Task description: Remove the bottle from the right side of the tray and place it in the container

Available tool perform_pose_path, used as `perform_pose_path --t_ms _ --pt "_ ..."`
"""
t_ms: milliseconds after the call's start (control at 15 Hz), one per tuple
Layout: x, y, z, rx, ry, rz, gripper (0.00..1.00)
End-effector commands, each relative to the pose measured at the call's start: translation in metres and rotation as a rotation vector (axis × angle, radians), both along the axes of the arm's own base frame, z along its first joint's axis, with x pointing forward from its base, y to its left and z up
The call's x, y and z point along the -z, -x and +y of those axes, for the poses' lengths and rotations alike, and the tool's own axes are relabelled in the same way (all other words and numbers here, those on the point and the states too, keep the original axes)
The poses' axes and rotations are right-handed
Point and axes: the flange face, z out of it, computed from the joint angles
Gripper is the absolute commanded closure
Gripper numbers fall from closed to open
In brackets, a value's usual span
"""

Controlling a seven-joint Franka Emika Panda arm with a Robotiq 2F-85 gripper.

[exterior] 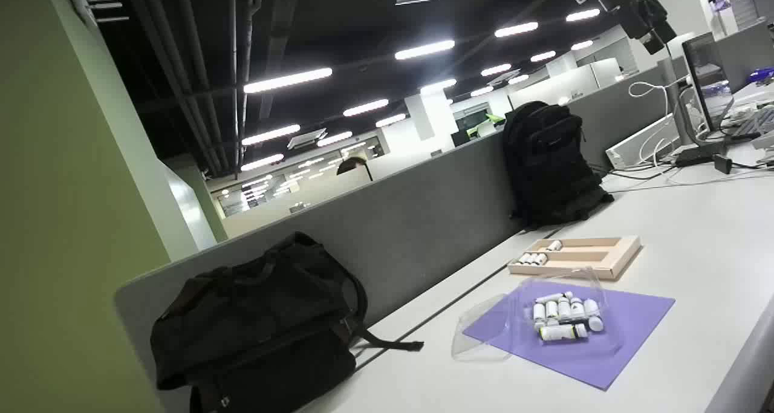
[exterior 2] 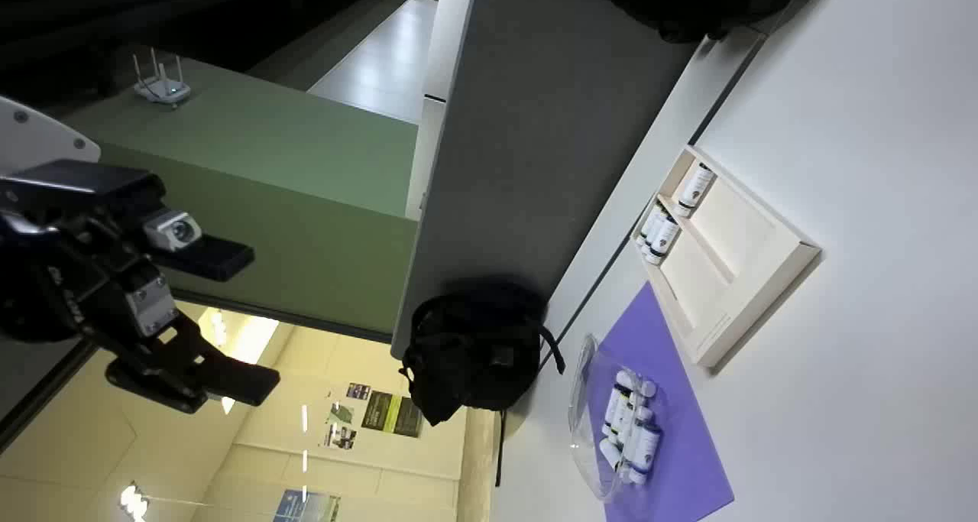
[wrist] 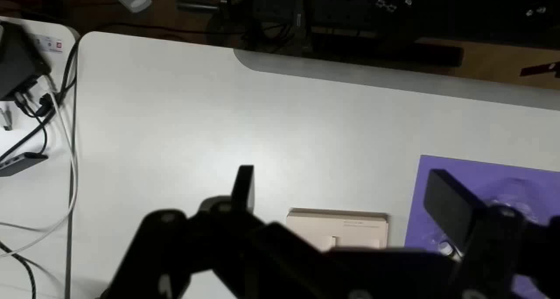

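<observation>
The shallow light wood tray [exterior: 623, 257] lies on the white desk in both exterior views [exterior 2: 752, 308]. It has two long compartments. One bottle [exterior 2: 694, 188] lies at the end of one compartment. Several more bottles [exterior 2: 662, 238] lie together at the same end of the other. A clear plastic container [exterior: 481, 340] with its lid open rests on the purple sheet, with several white bottles [exterior: 565, 310] inside. My gripper [exterior 2: 235, 319] is open and empty, high above the desk. In the wrist view the gripper [wrist: 341, 181] hides much of the tray [wrist: 341, 226] and container.
The purple sheet [exterior: 641, 316] lies beside the tray. A grey partition [exterior: 435, 231] runs along the desk's back edge. A black bag [exterior: 260, 322] and a black backpack [exterior: 547, 165] stand against it. A monitor [exterior: 707, 80] and cables [wrist: 73, 172] are at one desk end.
</observation>
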Motion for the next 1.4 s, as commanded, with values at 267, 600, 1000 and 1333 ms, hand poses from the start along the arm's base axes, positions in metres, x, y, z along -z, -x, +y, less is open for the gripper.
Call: perform_pose_path --t_ms 267,600,1000,1333 --pt "-0.001 0.000 0.000 0.000 0.000 -0.001 0.00" --pt "0.005 -0.015 0.005 0.026 0.003 -0.021 0.00" --pt "0.078 -0.130 0.091 0.220 -0.077 -0.085 0.00" --pt "0.146 -0.221 0.145 0.457 -0.156 -0.080 0.00"
